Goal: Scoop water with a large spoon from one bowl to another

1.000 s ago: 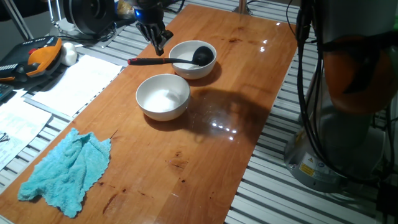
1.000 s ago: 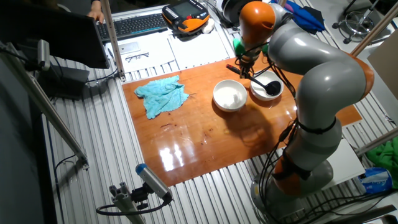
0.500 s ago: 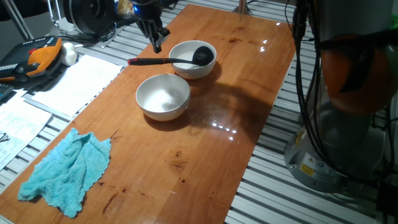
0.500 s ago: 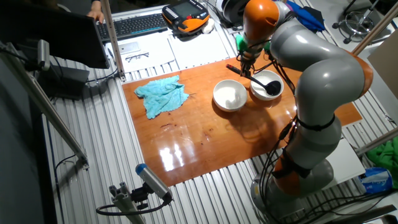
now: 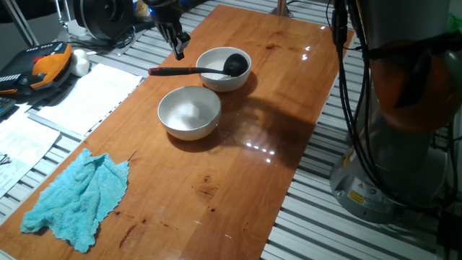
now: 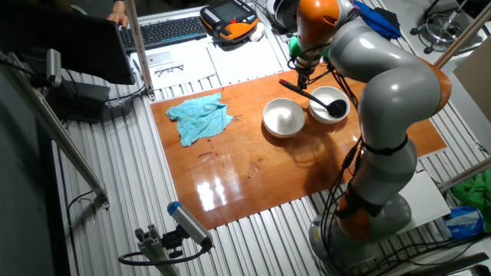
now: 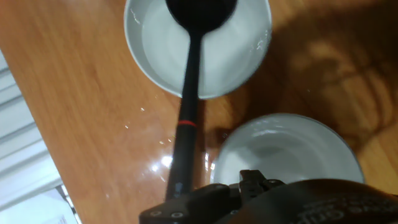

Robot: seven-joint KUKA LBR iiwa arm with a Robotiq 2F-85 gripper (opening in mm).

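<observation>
The gripper (image 5: 176, 48) hangs above the red end of the large spoon (image 5: 202, 70), clear of it and holding nothing. Whether its fingers are spread or pressed together cannot be told — the fixed views show them too small, and the hand view shows only dark housing at its lower edge.

Directly below, the handle runs away from the gripper across the wood and up over the rim of the far bowl (image 5: 242, 78), where the black head rests inside. Beside the gripper and off the handle's line sits the near bowl (image 5: 189, 112). The water cannot be made out in either bowl.

The step in hand looks like the approach to grasp the handle; no scooping has begun. Next, the gripper would need to be open, come down astride the thin handle near its end and close on it without rolling the ladle out of the bowl.

Compared with a second ago, the gripper has moved slightly sideways at the same height; the ladle and both bowls lie as before.

Farthest off, a blue cloth (image 5: 76, 197) lies on the table (image 5: 289, 94).
</observation>
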